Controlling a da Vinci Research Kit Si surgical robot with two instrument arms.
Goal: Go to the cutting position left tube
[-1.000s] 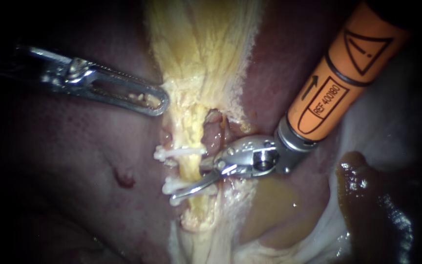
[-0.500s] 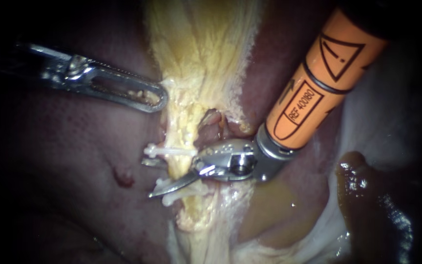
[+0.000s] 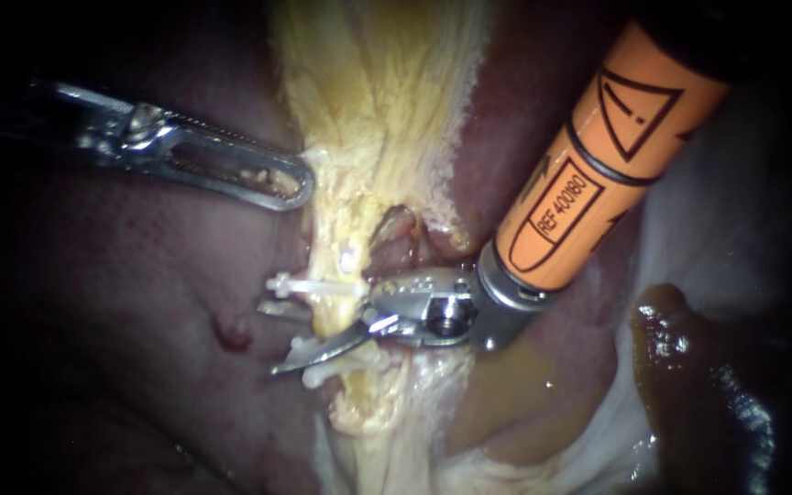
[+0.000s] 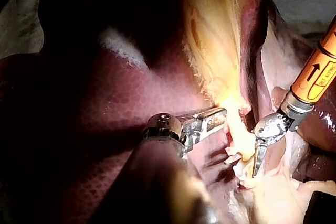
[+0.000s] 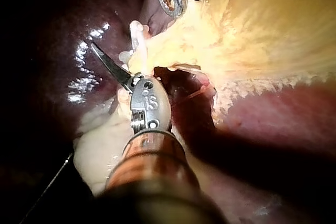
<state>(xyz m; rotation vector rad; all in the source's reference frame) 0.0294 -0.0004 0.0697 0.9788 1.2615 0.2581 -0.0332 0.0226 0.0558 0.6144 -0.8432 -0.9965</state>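
Filling the foreground, the right instrument (image 3: pixel 297 337) wears an orange sleeve (image 3: pixel 588 183) printed with a triangle, an arrow and a boxed label. This is printed writing, and it is not mine to read out. Its end effector, two slim curved steel blades, stands narrowly open, one blade in front of the pale yellow left tube (image 3: pixel 339 316) and the other seemingly behind it. Just to either side of the blades, white plastic clips (image 3: pixel 315 286) cross the tube. By my judgement the cutting position is all but reached — only a slight seating may remain. Beyond the blades, the left instrument (image 3: pixel 297 188) has its slotted steel end effector closed on pale yellow fibrous tissue (image 3: pixel 368 92) — dark red liver (image 3: pixel 139 302) lies behind.
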